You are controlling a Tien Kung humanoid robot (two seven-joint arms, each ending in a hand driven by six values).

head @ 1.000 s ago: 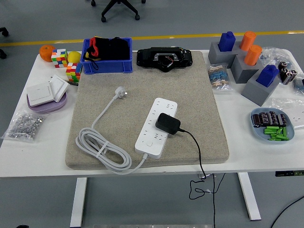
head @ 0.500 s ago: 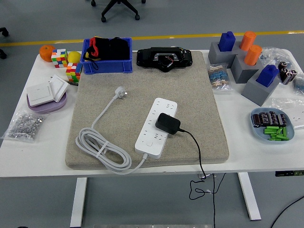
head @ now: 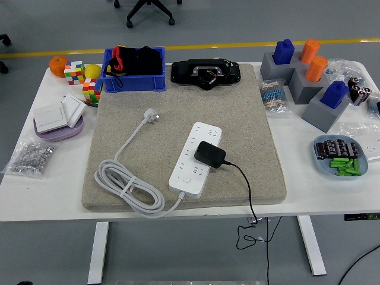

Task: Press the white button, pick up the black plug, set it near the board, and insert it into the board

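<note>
While the black plug (head: 209, 154) sat on the white power strip (head: 195, 157), seemingly pushed into one of its sockets near the middle, its black cord (head: 249, 193) ran off the mat's near right corner and hung down below the table edge. On the strip's near end was its round white button (head: 186, 179). From that end the strip's own white cable (head: 127, 184) lay coiled to the left, with its white wall plug (head: 152, 114) resting farther back on the mat. Strip and cables all lay on a grey felt mat (head: 249, 119) covering the middle of the white table (head: 47, 196). On the mat's far left corner stood a blue bin (head: 133, 80). Neither robot hand was in view, so their state could not be told.
</note>
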